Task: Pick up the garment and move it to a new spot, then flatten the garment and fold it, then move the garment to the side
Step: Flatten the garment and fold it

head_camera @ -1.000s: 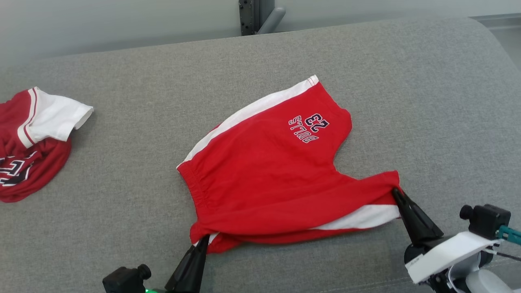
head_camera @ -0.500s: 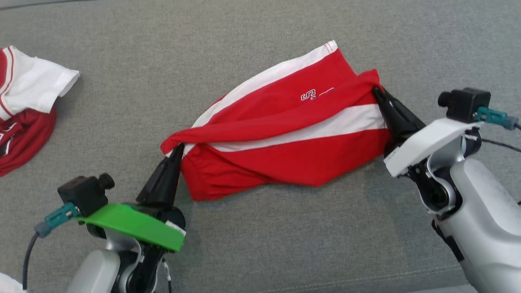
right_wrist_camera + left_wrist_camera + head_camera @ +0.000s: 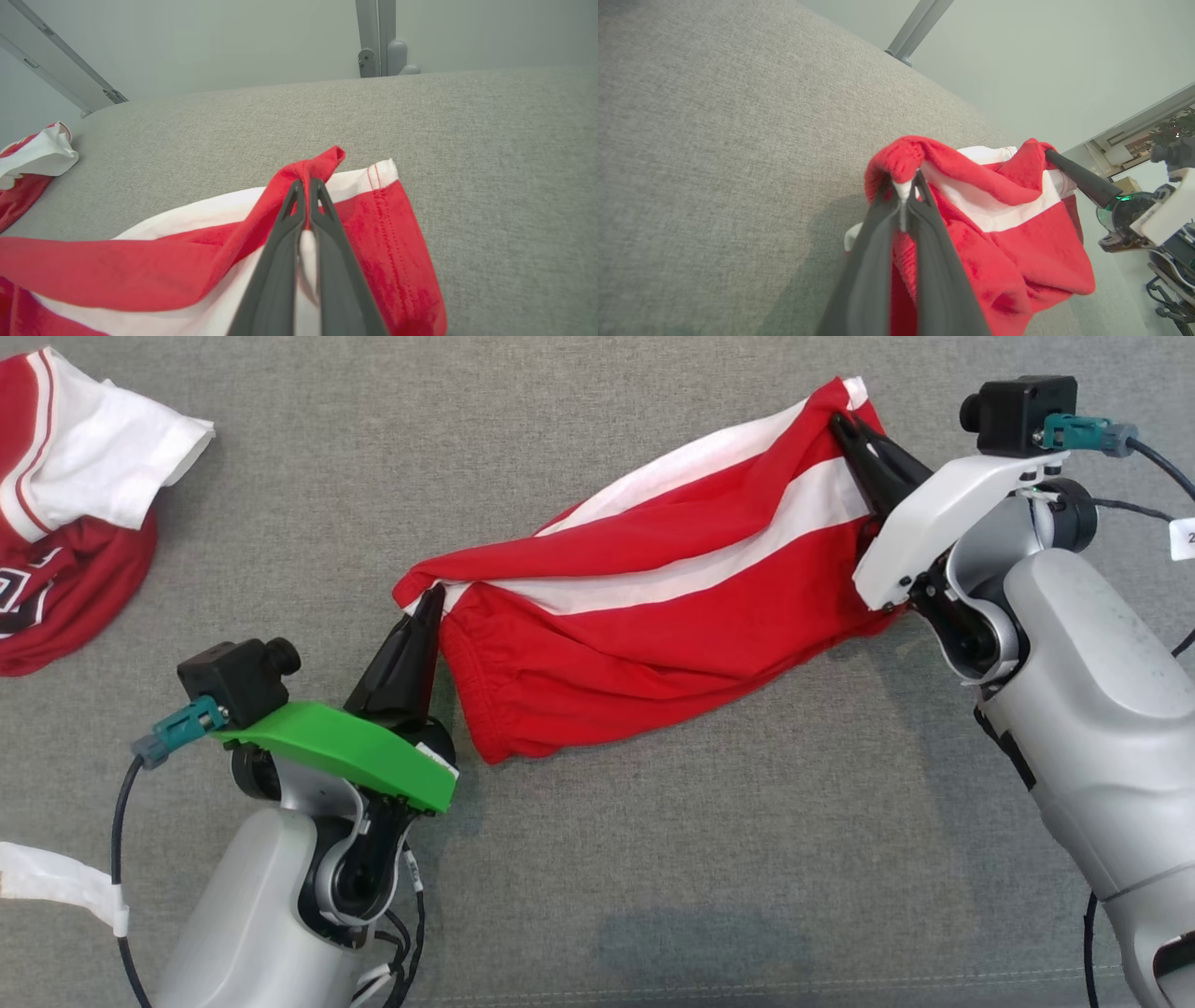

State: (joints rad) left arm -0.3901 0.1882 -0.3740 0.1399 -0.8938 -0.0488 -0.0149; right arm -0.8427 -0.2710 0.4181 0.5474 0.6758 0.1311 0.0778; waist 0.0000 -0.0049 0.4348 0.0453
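Shorts [image 3: 653, 644] farther folded: soft red drape.

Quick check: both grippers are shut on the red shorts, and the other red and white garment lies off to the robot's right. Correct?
Not quite. The other red and white garment lies to the robot's left, not its right; the head view shows it. The rest holds: the left gripper and the right gripper are both shut on the red shorts.
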